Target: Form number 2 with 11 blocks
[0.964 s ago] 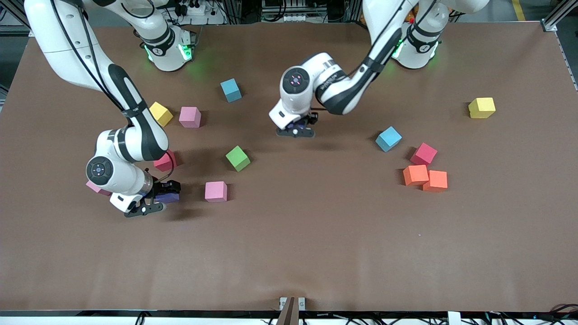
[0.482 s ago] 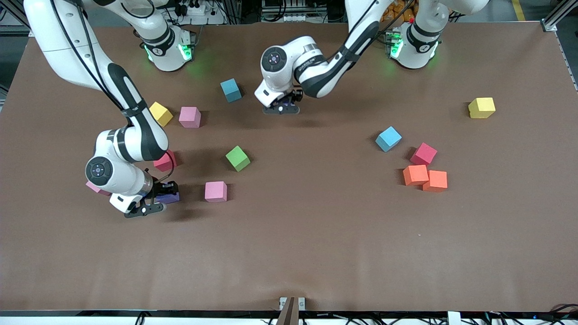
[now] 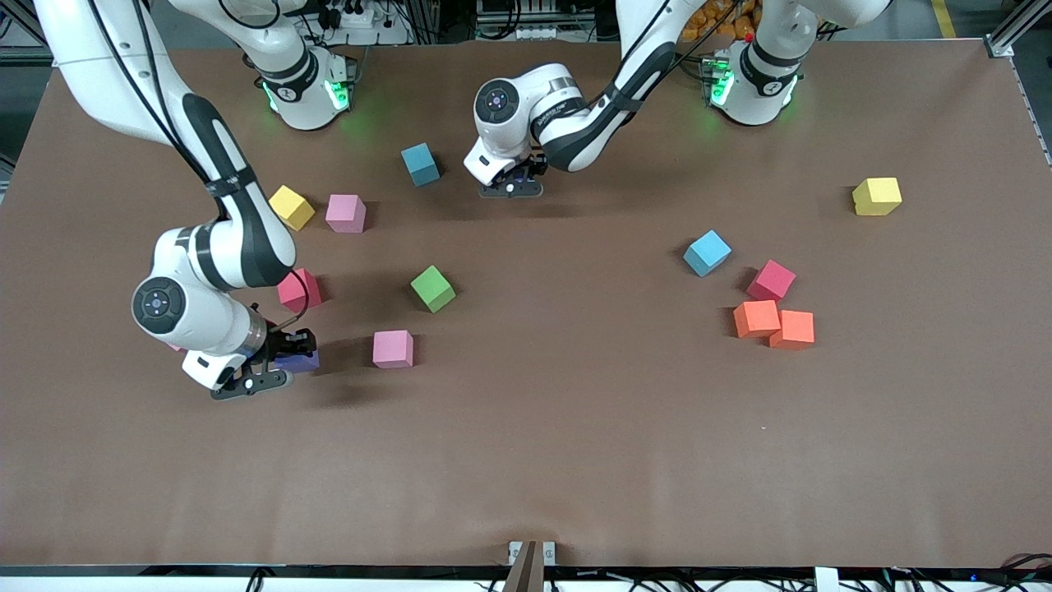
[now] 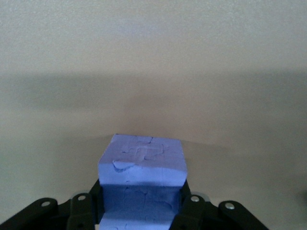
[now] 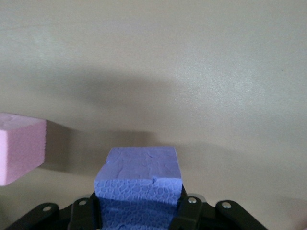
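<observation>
Gripping one purple block (image 5: 138, 184) low over the desk (image 3: 575, 460) beside a pink block (image 3: 392, 348), the right hand (image 3: 275, 366) is clenched; left hand (image 3: 514, 182) grasps another purple block (image 4: 142, 177) by the teal block (image 3: 421, 164).

The central block (image 3: 432, 288) lies mid-counter (image 3: 575, 460). Toward the right arm's end from it lie 4 blocks (image 3: 345, 213), and there the right hand (image 3: 279, 374) clamps the right-hand block (image 5: 139, 177). Toward the left arm's end from it lie 5 blocks (image 3: 707, 252), including a touching pair (image 3: 772, 325). Farther from the camera than it lies 1 block (image 3: 421, 164), with the left hand (image 3: 514, 182) beside that, clamping the left-hand block (image 4: 141, 167).
</observation>
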Tool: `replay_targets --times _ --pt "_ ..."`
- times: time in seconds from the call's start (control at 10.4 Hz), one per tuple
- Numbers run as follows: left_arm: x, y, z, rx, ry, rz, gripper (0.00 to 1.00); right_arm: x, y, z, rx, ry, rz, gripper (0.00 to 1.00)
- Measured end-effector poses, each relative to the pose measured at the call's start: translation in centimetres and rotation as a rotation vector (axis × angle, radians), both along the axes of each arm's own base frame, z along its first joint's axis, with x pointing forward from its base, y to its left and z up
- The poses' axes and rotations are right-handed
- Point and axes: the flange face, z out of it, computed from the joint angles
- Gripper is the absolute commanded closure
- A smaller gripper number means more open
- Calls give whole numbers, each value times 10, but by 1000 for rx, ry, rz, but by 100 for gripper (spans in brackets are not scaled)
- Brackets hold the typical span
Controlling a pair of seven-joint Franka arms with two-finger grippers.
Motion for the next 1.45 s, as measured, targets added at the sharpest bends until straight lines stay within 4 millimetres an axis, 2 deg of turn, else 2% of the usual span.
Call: replay_targets --times 0.19,0.39,0.67,0.77,0.87,0.96,1.25,1.45 --pt "-1 0 0 11 -1 44 56 -6 15 27 -2 12 27 78" --pt "-2 1 -1 17 -1 60 57 -13 30 53 15 23 35 83" --pt "-3 1 -1 20 -9 49 56 -23 41 73 77 65 8 84" --pt "-5 1 -1 23 -27 21 52 -26 47 81 83 72 14 84" --pt "-8 0 0 26 -41 0 14 -30 53 87 100 80 13 84" --pt "-9 0 0 26 -45 -5 0 -32 55 91 115 88 6 84" --pt "0 9 -6 41 -56 -5 0 -35 61 90 135 105 -44 86" --pt "9 8 10 17 -97 -17 0 -39 77 89 129 113 -69 86"
